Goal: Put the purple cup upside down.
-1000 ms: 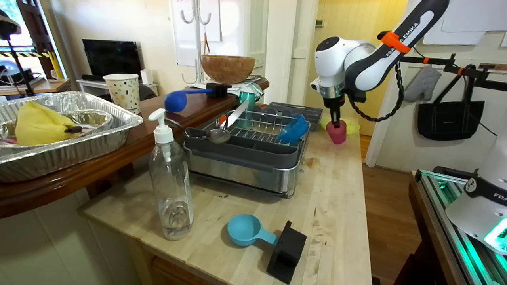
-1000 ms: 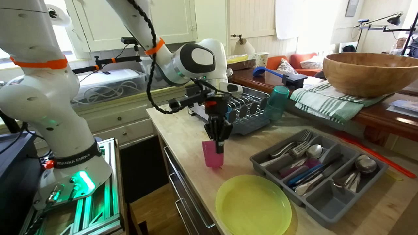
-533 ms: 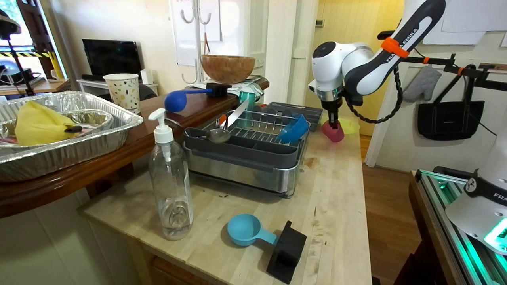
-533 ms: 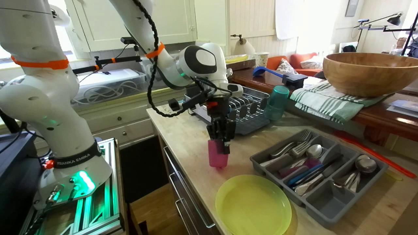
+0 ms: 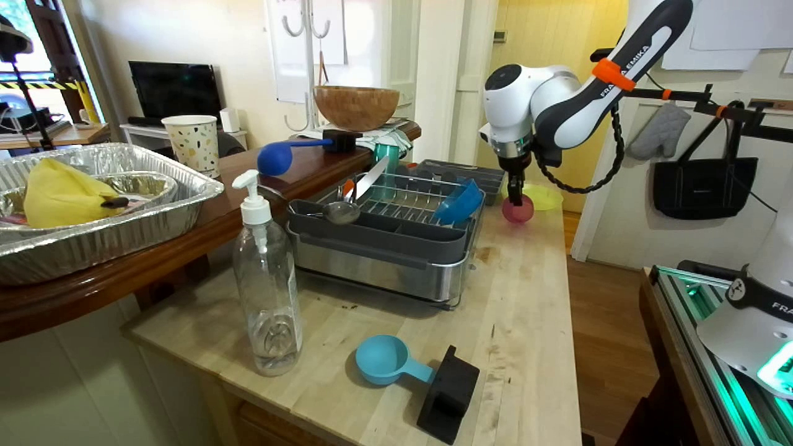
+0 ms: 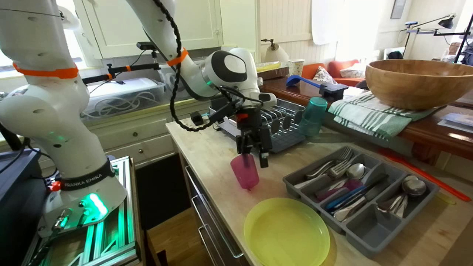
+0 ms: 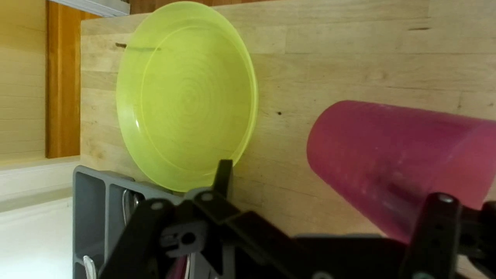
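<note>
The gripper (image 6: 255,161) points down over the tabletop (image 5: 520,310) with its fingers spread wide. In an exterior view one finger hangs free beside the purple cup (image 6: 244,171); the other overlaps the cup's upper end, and I cannot tell whether it is inside or behind. The cup lies on its side, nearer the long edge above the drawers (image 6: 220,221), and shows end-on in an exterior view. The yellow plate (image 6: 286,232) sits just beside it, between the cup and a short edge. The cutlery tray (image 6: 380,232) stands near that same short edge, farther from the drawers. The dish rack (image 5: 372,272) stands toward the opposite long edge. Near the other short edge, the pump bottle (image 5: 269,303) is upright and a light blue scoop (image 5: 383,359) lies near it.
</note>
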